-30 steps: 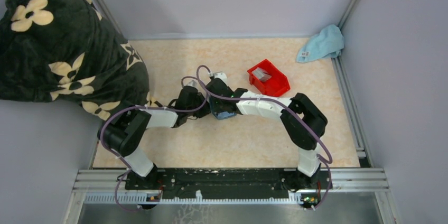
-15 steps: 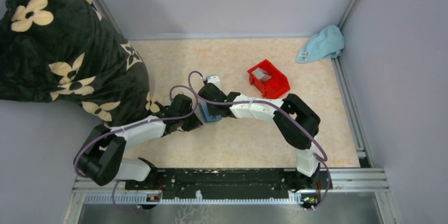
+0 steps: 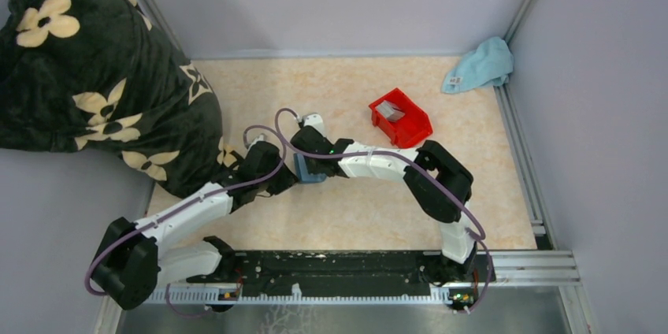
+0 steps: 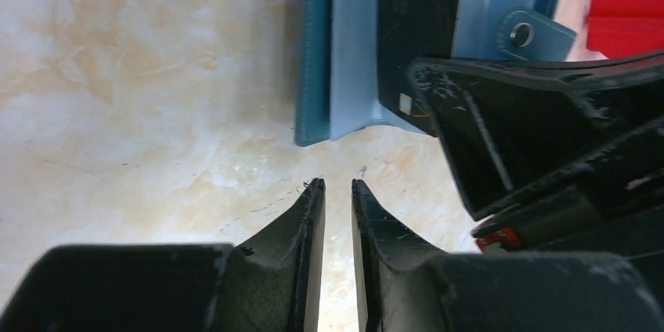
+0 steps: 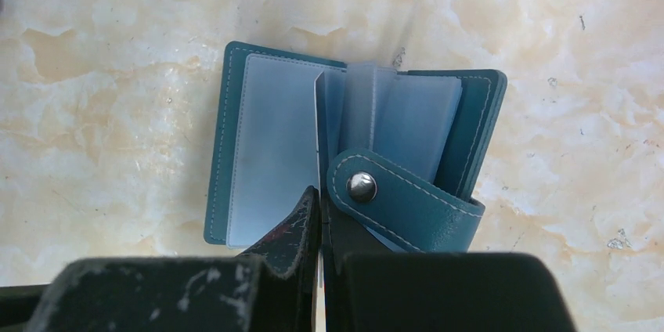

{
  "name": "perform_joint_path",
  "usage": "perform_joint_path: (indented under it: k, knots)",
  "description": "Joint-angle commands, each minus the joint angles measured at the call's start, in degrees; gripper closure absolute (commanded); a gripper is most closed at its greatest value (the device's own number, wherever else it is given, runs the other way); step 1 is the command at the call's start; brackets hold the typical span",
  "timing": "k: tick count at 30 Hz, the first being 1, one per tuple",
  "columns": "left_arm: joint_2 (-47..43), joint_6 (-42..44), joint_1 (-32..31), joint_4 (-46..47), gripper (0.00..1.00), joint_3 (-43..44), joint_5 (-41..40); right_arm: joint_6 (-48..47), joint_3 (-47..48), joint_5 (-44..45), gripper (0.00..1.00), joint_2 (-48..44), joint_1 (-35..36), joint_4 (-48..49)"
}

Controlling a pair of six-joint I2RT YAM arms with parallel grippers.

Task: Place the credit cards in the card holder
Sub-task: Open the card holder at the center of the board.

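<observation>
Right gripper (image 5: 319,193) has its fingers together, tips on the open card holder (image 5: 270,144) at the middle of the table (image 3: 354,216). Beside it the left gripper (image 4: 337,185) is slightly apart and empty. Near the far right edge is the red bin (image 3: 416,129); the right gripper holds one of the cards. They are probably thin, stiff and slick, best pinched by an edge.

Your top view looks down from above and behind the arm bases over the whole counter (image 3: 354,212). The left wrist view skims low past the left fingers (image 4: 307,226). The right wrist view stares straight down, close, past the right fingers (image 5: 294,230). All three share the card holder (image 3: 309,171).
</observation>
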Motion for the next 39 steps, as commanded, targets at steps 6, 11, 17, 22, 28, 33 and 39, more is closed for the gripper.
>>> perform_joint_path:
  k: [6,11,17,22,28,33,39]
  knots:
    - [7.86,0.76,-1.79,7.61,0.74,4.94,0.30,-0.37,1.82,-0.30,1.00,1.96,1.28,-2.41]
    - [13.63,1.73,-1.98,8.99,0.74,7.93,-0.98,-0.65,1.61,-0.09,1.00,1.27,1.28,-2.71]
    - [18.93,2.02,-1.98,9.05,0.75,9.03,-2.84,-0.70,1.44,-0.54,1.00,-0.03,1.28,-2.63]
    - [20.63,1.03,-1.98,10.37,0.76,6.48,-3.62,-0.36,-0.03,-0.86,1.00,-3.63,0.79,-1.49]
    - [21.13,0.38,-1.98,11.07,0.77,5.40,-3.51,-0.61,-0.40,-0.49,1.00,-5.23,-0.45,-2.61]
    - [20.94,0.33,-1.98,10.82,0.77,5.06,-3.62,0.91,-4.77,-2.32,1.00,-7.08,-3.08,-0.27]
    - [21.40,0.61,-1.98,10.75,0.77,4.97,-3.73,2.80,-10.20,-6.20,1.00,-9.33,-7.44,3.48]
